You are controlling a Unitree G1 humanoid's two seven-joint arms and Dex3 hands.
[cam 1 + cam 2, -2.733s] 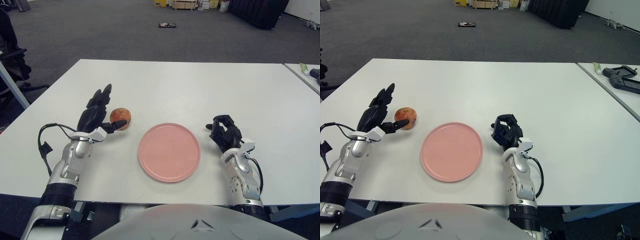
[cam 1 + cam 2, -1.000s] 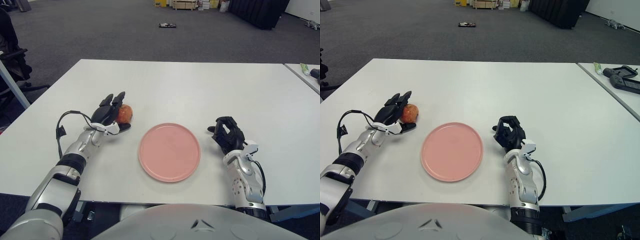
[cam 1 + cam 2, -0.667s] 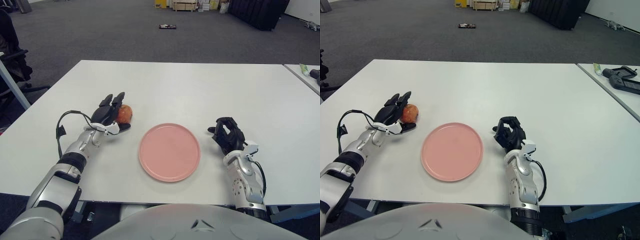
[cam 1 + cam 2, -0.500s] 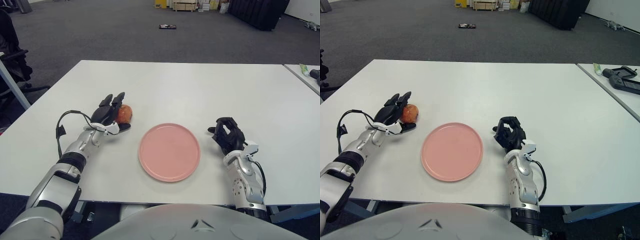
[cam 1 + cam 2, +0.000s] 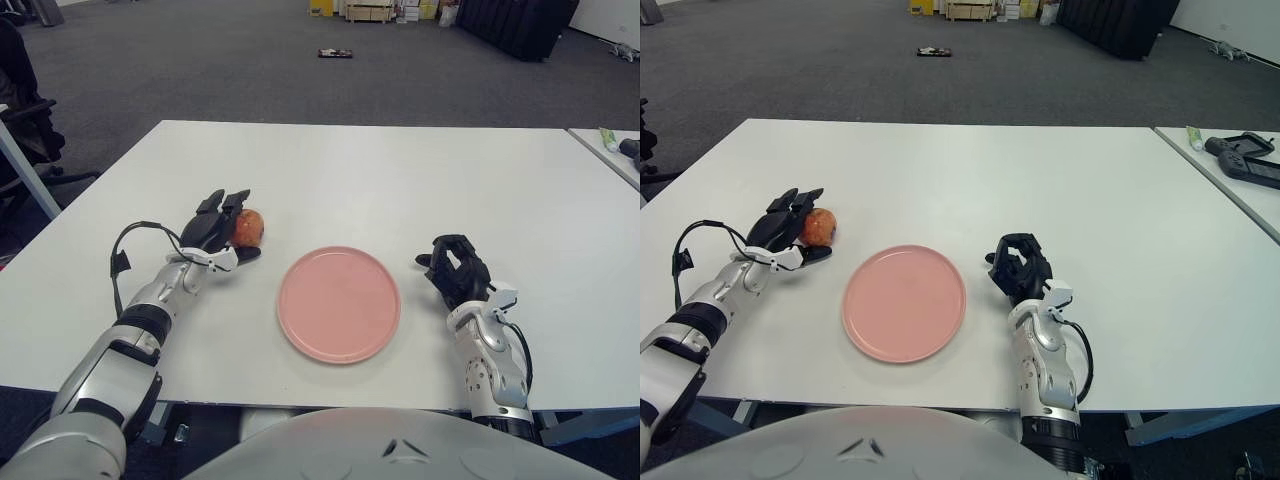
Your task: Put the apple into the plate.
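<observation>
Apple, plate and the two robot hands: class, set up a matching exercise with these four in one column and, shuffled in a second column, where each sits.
Column 1:
1. apple
2. plate
3. left robot hand
4. right robot hand

Column 2:
A. right of the plate, fingers curled, holding nothing
B. middle of the white table, nothing on it
C. cupped around the apple's left side
D. left of the plate, on the table

Pairs: 1-D, 2-B, 3-C, 4-A

Both arms are silver-grey metal with black bands at the joints. The left hand (image 5: pixel 213 228) and the right hand (image 5: pixel 455 272) each have black fingers on a white wrist piece. A thin black cable (image 5: pixel 125 250) loops beside the left forearm.
</observation>
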